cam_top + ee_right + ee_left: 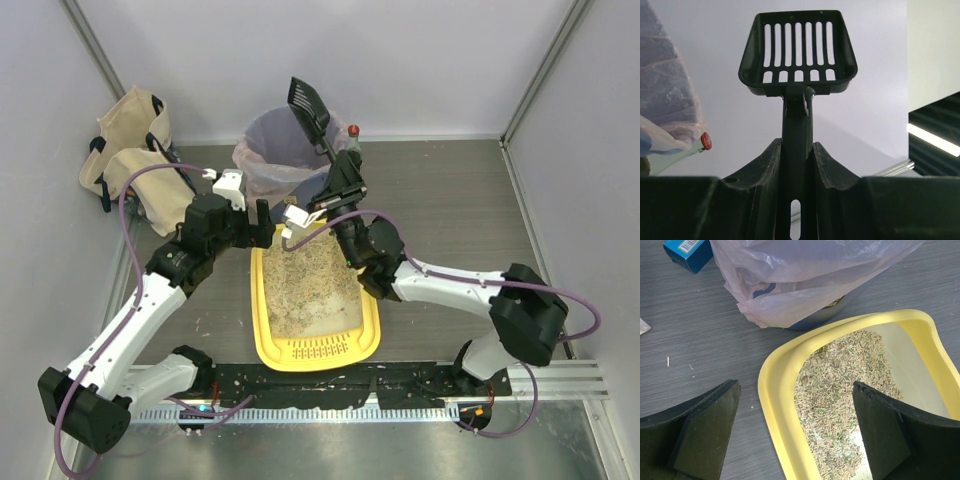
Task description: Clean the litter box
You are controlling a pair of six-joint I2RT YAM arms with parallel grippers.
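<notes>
Litter box [260, 320] lies on the surface between the arms, granules inside. Right jaws clamp the slotted scoop [798, 50], raised, apparently empty, near the bin [265, 150]. Left jaws gape wide above the box rim. Sifting appears unfinished.

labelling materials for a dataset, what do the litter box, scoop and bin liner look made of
Litter box: yellow moulded plastic, smooth satin rim, rounded corners. Scoop: probably rigid dark plastic, matt, moulded slots. Bin liner: thin translucent plastic film, crumpled and glossy.
</notes>
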